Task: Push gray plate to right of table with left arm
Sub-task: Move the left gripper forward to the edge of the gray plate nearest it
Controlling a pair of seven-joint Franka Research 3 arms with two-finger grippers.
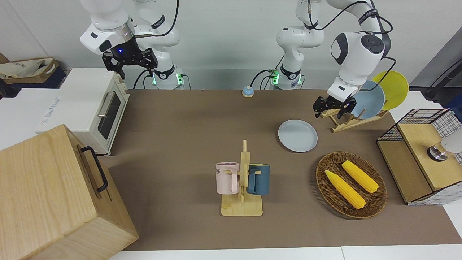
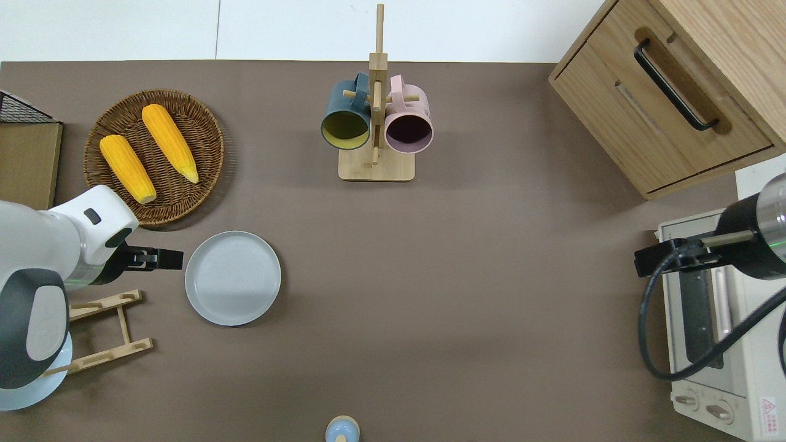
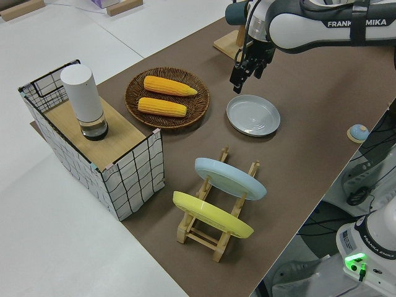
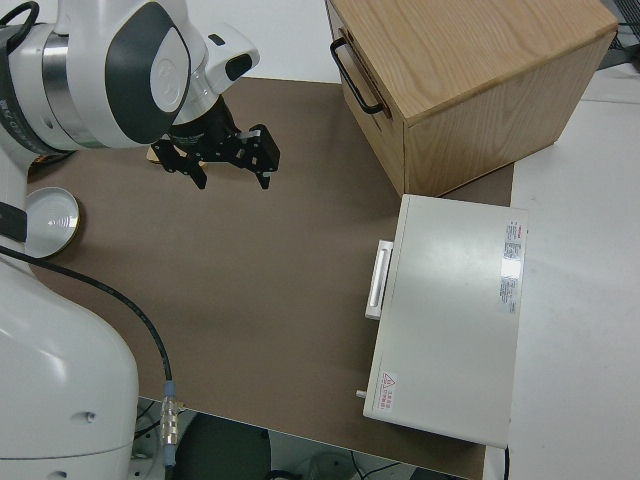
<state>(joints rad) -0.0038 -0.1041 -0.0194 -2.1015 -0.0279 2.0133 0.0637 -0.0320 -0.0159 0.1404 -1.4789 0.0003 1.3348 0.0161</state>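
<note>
Front view: the left gripper hangs just beside the gray plate, which lies flat on the table. Overhead: the gripper holds nothing, a sliver short of the plate's rim; its fingers are fully open. The right arm is parked.

Front view: from across the table, facing both robots; overhead view: straight down, arms entering from left and right; left side view: raised, at the left arm's end, looking diagonally along the table; right side view: above the right arm. Front and overhead views share the mug rack.
</note>
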